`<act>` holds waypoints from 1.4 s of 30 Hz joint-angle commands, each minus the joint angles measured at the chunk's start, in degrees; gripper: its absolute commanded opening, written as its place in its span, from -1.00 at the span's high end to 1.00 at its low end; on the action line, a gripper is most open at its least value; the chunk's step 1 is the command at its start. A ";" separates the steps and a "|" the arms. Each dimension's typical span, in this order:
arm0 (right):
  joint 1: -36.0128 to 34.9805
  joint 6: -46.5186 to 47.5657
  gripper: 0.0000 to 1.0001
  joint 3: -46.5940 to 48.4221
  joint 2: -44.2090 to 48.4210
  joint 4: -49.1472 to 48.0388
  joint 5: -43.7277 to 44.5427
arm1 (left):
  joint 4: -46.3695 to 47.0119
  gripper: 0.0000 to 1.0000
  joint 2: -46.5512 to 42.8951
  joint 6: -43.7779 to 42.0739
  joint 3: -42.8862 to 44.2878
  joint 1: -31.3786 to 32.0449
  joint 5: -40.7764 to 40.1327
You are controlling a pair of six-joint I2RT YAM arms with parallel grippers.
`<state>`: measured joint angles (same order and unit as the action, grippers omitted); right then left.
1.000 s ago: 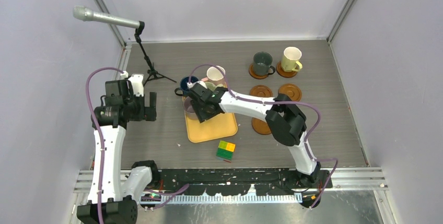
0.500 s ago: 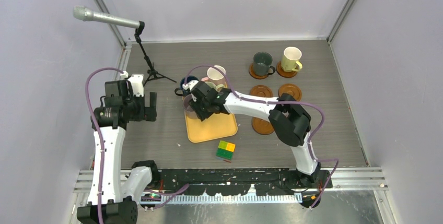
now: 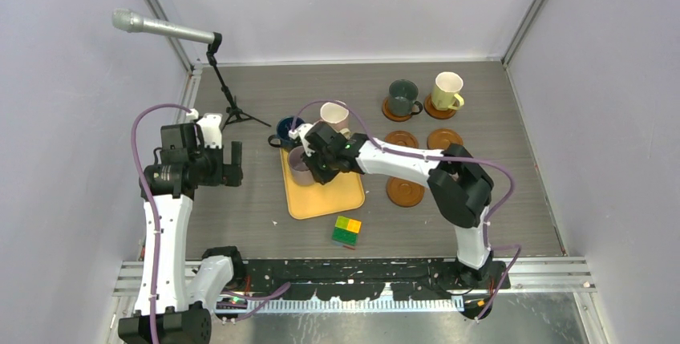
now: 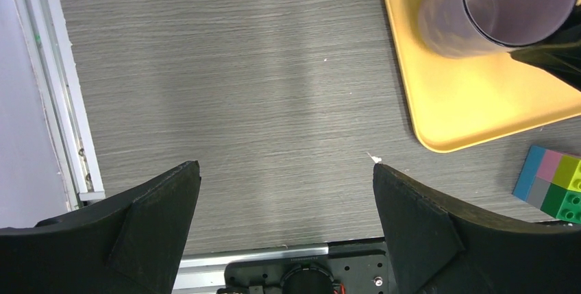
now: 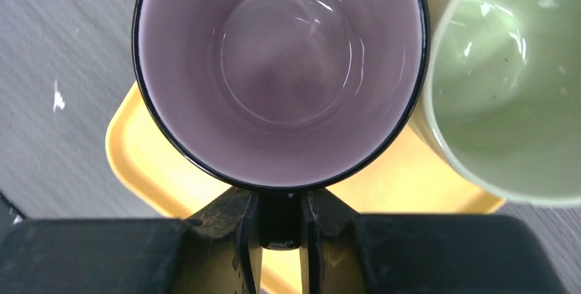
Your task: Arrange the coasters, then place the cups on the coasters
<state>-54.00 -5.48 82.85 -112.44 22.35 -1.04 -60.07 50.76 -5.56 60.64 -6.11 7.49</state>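
Note:
My right gripper is shut on the dark handle of the mauve cup, which stands on the orange tray beside the light green cup. From above, the mauve cup sits at the tray's far left corner, with the right gripper over it. The dark blue cup and the white-pink cup stand behind the tray. A dark grey-green cup and a pale yellow cup each rest on a coaster. Three bare coasters lie right of the tray. My left gripper hangs open over bare table.
A yellow-green block lies in front of the orange tray. A microphone on a small black stand occupies the far left corner. Walls and metal rails bound the table. The right arm reaches across the near coasters.
The right gripper has closed its fingers onto the mauve cup's handle. The left arm has not moved.

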 commanded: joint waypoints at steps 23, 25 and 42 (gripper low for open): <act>31.14 14.50 0.99 -8.48 37.95 13.69 -16.21 | 3.27 -0.99 2.86 1.16 1.45 0.09 6.61; 36.25 14.67 0.99 -12.67 38.93 11.83 -17.67 | 3.37 -0.99 3.00 1.34 1.43 0.13 6.66; 40.79 13.55 1.00 -28.31 32.79 -8.96 -13.25 | 3.72 -0.99 3.03 2.05 0.65 0.12 6.20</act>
<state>-13.13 8.05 53.84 -78.91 24.99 -15.29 -58.54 54.68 -4.29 60.64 -6.11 13.10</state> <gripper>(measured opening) 0.250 0.996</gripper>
